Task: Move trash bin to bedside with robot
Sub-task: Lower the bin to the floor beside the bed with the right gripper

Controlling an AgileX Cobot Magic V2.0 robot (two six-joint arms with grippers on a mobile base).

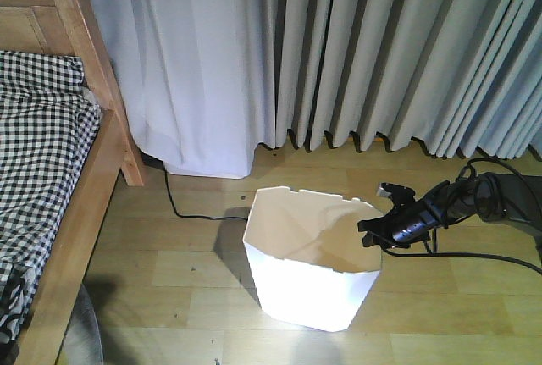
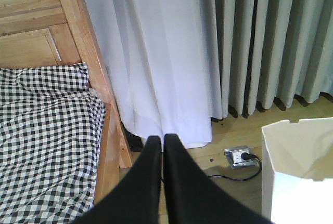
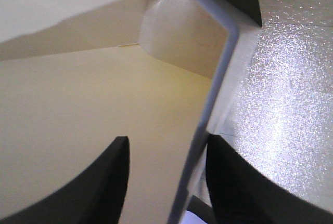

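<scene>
The trash bin (image 1: 309,284) stands upright on the wooden floor (image 1: 169,272), its open mouth facing up and its long axis vertical, the walls narrowing toward the base. Its angular rim has small notches along the far edge, which faces the curtains (image 1: 381,43). The inside is cream, the outside white.

The right gripper (image 1: 374,235) sits at the bin's right rim, reaching in from the right on a slim black arm (image 1: 474,200) that trails black cables across the floor. In the right wrist view one dark finger (image 3: 99,182) is inside the bin against the cream wall and the other is on the outside, with the thin wall (image 3: 208,109) running between them. The jaws are set narrow around that wall; the outer finger touches it, while a gap shows on the inner side, so I cannot tell whether the wall is actually clamped.

The left gripper (image 2: 162,143) hangs in the air with its two black fingers pressed together, holding nothing, pointing toward the gap between bed and curtains.

The bed (image 1: 93,170) is well to the left of the bin, a light-brown wooden frame with a thick post (image 1: 106,77) and black-and-white checkered bedding (image 1: 38,153). Between bin and bed lies bare floor crossed by a thin black cord (image 1: 182,208), which in the left wrist view runs from a socket (image 2: 238,157) on the floor near the white curtain. A round grey object (image 1: 80,335) shows at the bottom left beside the bed frame.
</scene>
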